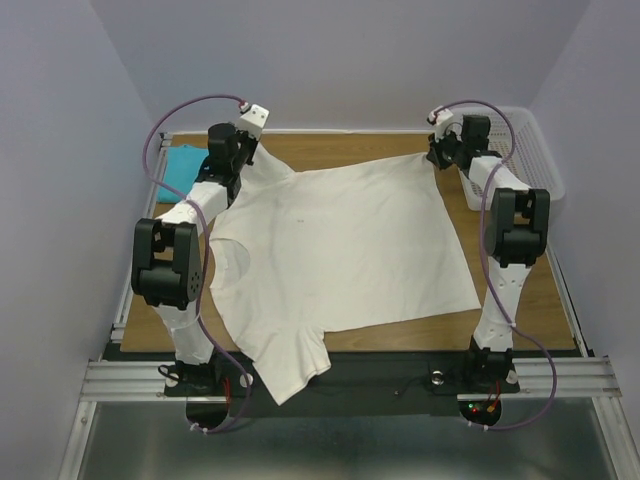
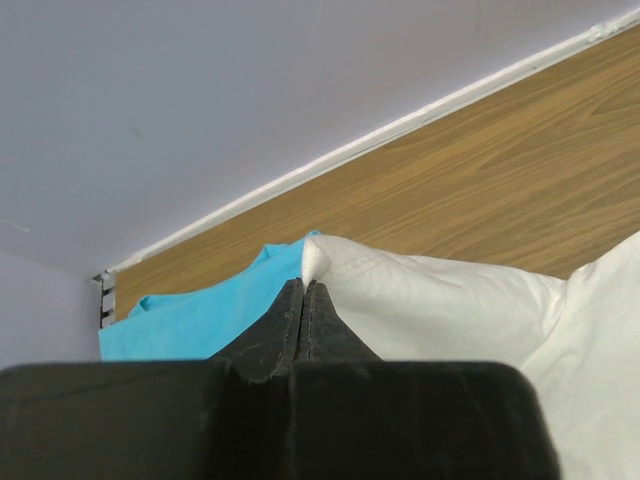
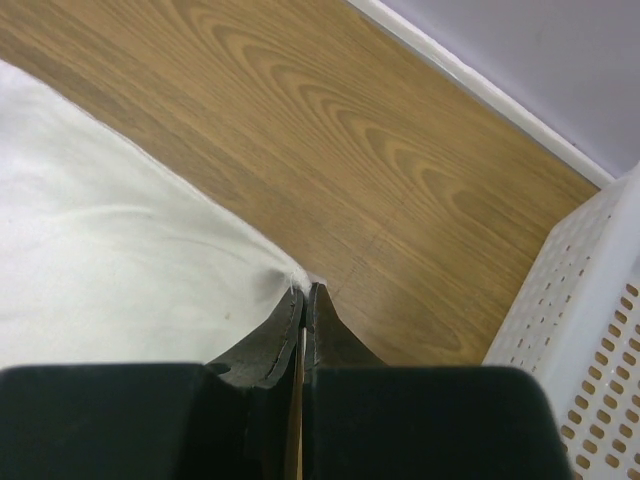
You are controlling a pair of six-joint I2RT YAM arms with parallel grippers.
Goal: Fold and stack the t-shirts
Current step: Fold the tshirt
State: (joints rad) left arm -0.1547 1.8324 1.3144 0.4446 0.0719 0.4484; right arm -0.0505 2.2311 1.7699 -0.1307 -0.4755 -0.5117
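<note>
The large cream t-shirt [image 1: 335,250] lies spread over most of the table, one sleeve hanging over the near edge. My left gripper [image 1: 250,150] is shut on its far left corner [image 2: 316,262]. My right gripper [image 1: 436,155] is shut on its far right corner [image 3: 290,277]. Both corners are held slightly lifted at the back of the table. The turquoise t-shirt [image 1: 180,168] lies at the far left, partly hidden behind my left arm; it shows left of the fingers in the left wrist view [image 2: 200,315].
A white perforated plastic basket [image 1: 528,160] stands at the far right, close to my right gripper; it also shows in the right wrist view [image 3: 590,330]. Bare wooden table [image 1: 545,300] shows along the right and back edges. Walls close in behind and at both sides.
</note>
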